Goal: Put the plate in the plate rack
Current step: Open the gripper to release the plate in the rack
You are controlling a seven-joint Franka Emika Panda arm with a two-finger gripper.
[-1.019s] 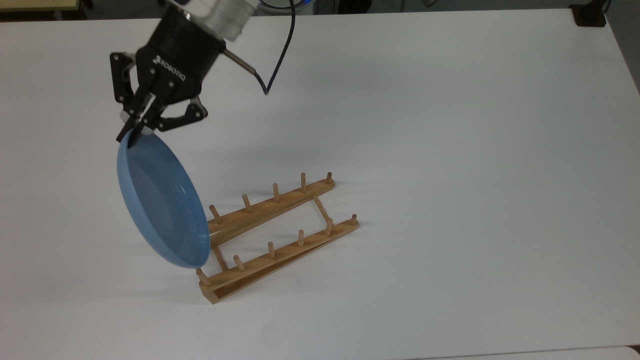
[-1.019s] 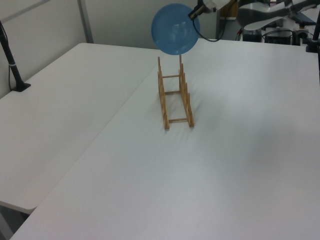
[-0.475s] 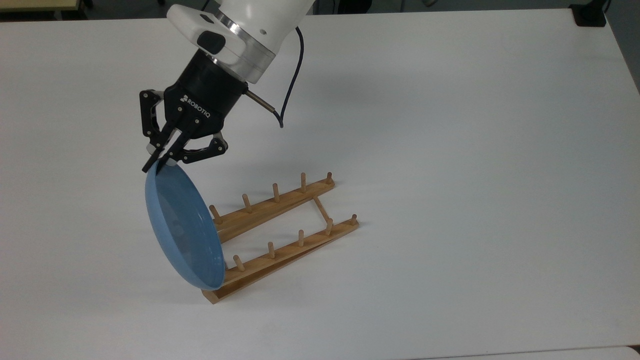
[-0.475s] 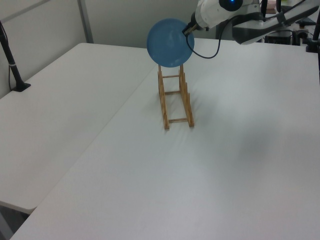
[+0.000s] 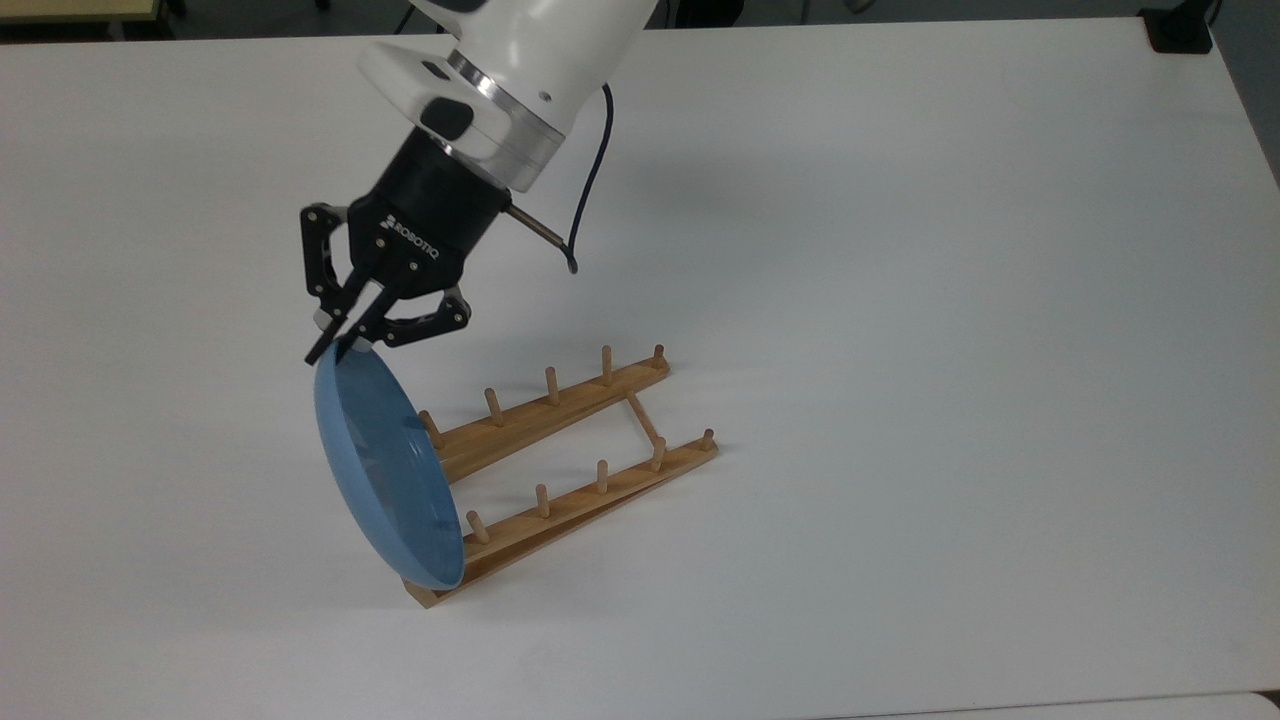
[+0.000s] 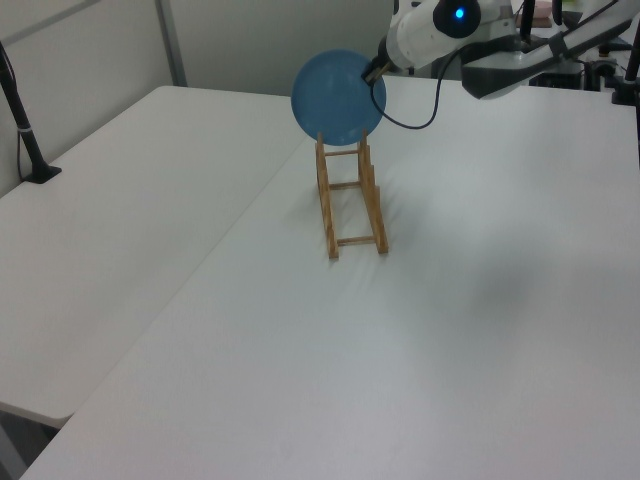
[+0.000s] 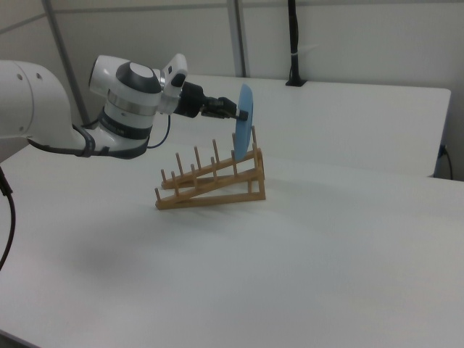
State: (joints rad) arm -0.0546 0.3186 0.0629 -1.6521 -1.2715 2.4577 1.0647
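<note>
- The pincer [image 5: 335, 345] is clamped on the upper rim of the plate [image 5: 385, 470], which hangs below it on edge.
- The plate stands nearly upright at the raised end of the plate rack [image 5: 570, 470], its lower edge down among the end pegs; whether it rests there cannot be told.
- The rack sits on the white worktop [image 5: 900, 300].

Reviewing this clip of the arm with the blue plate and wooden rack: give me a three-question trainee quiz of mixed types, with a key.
1. True or false: the plate lies flat on the table.
2. Where does the gripper grip the plate? A) top rim B) bottom rim C) centre
3. Fill in: the plate is at the plate rack's ____ end, as the right view shows.

Key: 1 false, it is held on edge; 2 A; 3 higher.
</note>
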